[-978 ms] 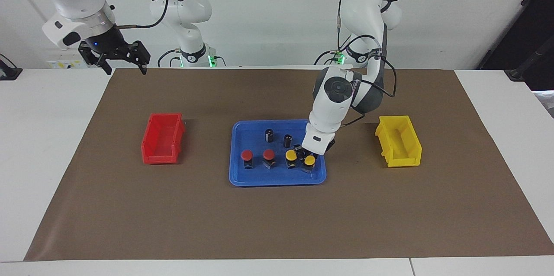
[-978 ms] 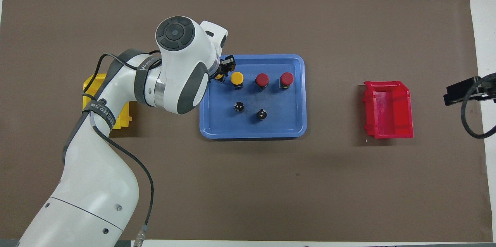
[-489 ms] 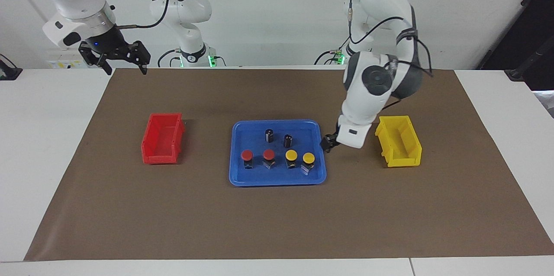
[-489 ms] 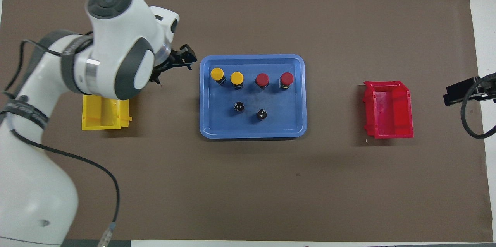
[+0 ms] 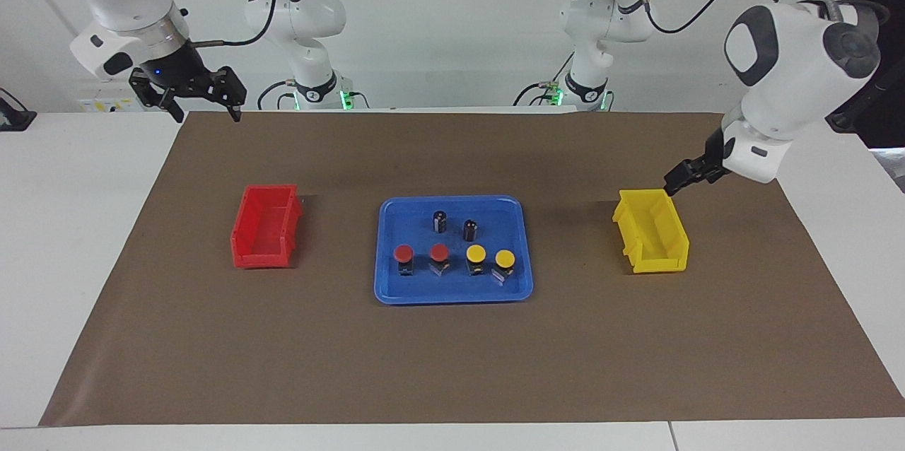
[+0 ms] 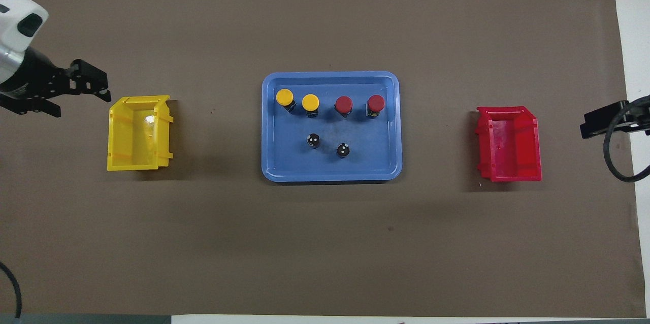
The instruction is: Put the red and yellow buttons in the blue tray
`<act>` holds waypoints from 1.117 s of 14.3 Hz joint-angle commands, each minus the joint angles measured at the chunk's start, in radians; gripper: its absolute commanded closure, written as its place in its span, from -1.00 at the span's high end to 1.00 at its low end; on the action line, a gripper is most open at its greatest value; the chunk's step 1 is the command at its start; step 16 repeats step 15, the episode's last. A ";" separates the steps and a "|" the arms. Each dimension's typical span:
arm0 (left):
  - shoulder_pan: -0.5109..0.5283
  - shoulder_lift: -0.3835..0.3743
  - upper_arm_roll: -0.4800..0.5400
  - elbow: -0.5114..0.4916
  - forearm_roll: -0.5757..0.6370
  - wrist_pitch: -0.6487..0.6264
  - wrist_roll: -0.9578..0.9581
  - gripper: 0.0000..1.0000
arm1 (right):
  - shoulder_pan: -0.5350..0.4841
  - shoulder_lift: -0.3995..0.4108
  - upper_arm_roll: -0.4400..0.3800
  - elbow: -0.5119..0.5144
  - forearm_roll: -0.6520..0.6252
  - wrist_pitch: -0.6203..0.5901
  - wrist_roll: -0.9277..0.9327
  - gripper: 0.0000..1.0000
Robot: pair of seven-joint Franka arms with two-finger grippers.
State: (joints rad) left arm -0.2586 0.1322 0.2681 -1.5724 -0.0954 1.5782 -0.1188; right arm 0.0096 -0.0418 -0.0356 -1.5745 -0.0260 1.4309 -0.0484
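Flat rectangular blue plastic tray [image 5: 387,288] with low rim sits mid-frame in both views on the brown mat [image 5: 452,366] covering the white worktop [image 5: 71,225]. In the tray, 4 black-bodied push buttons stand upright in 1 row along its lower half in the facing view: 2 red-capped buttons [image 5: 404,254] [image 5: 439,253], then 2 yellow-capped buttons [image 5: 476,254] [image 5: 505,258]. Above that row, 2 dark capless cylinders [image 5: 440,220] [image 5: 470,229] stand close together. Small red plastic bin [image 5: 265,226] at centre left of the facing view, small yellow plastic bin [image 5: 652,230] at centre right, both well apart from the tray. Left claw [image 5: 680,177] hangs released and holding nothing, over the mat just at the yellow bin's upper corner. Right claw [image 5: 201,110] hangs at upper left over the mat's edge, released, holding nothing, its arm waiting.
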 commanded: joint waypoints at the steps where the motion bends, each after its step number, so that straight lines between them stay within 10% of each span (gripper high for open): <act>1: 0.087 -0.098 -0.052 -0.066 0.019 -0.009 0.177 1.00 | -0.008 -0.009 0.000 -0.013 0.011 0.013 -0.024 0.99; 16: 0.059 -0.250 -0.052 -0.120 0.102 -0.170 0.186 1.00 | -0.006 -0.009 0.000 -0.013 0.011 0.013 -0.022 0.99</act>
